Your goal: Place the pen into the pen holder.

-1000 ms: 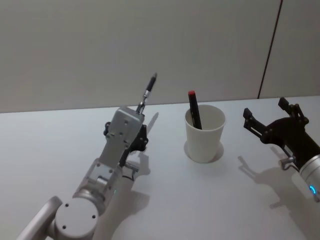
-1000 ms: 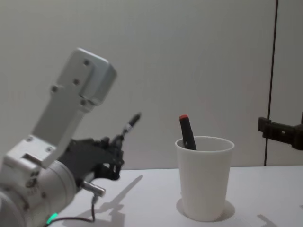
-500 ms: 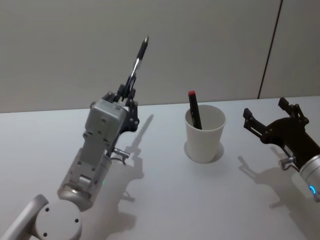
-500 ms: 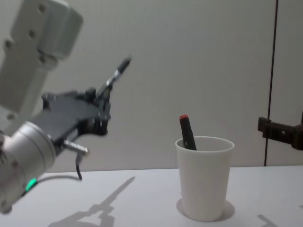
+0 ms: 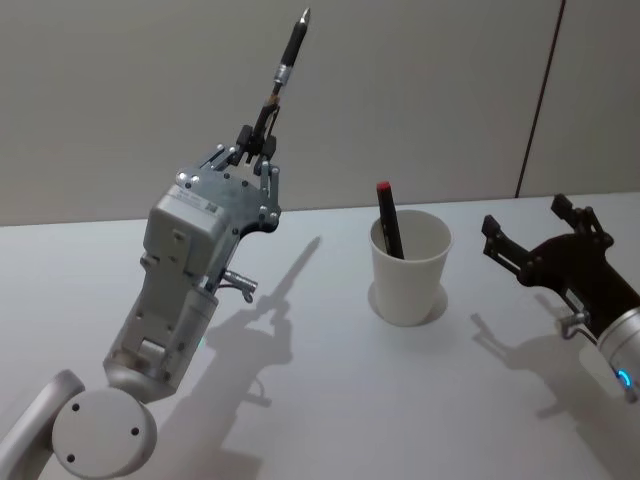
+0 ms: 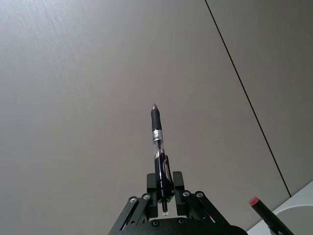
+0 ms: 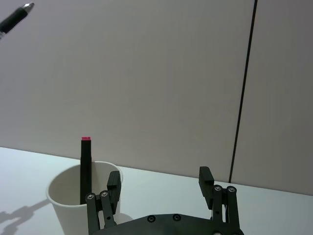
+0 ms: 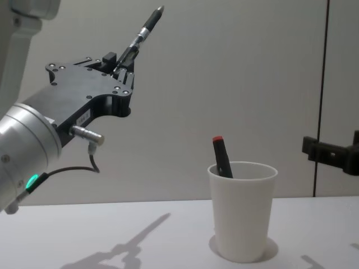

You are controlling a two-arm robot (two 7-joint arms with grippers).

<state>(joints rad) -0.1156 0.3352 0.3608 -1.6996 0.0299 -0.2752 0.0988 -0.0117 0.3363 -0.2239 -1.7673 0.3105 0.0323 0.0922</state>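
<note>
The pen point(image 5: 288, 50) is clamped in the left gripper's point(image 5: 258, 135) jaws and held high, tip up, left of the cup point(image 5: 408, 282). A red-capped marker point(image 5: 388, 222) is seen standing inside the cup. The right gripper point(image 5: 525, 218) is held near the cup, jaws apart.

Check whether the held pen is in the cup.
Out. The left end effector holds the pen high, left of the white cup; right end effector open, parked.

Pen point(image 6: 157, 145) in left claw point(image 6: 165, 188), seemingly nib-outward.
</note>
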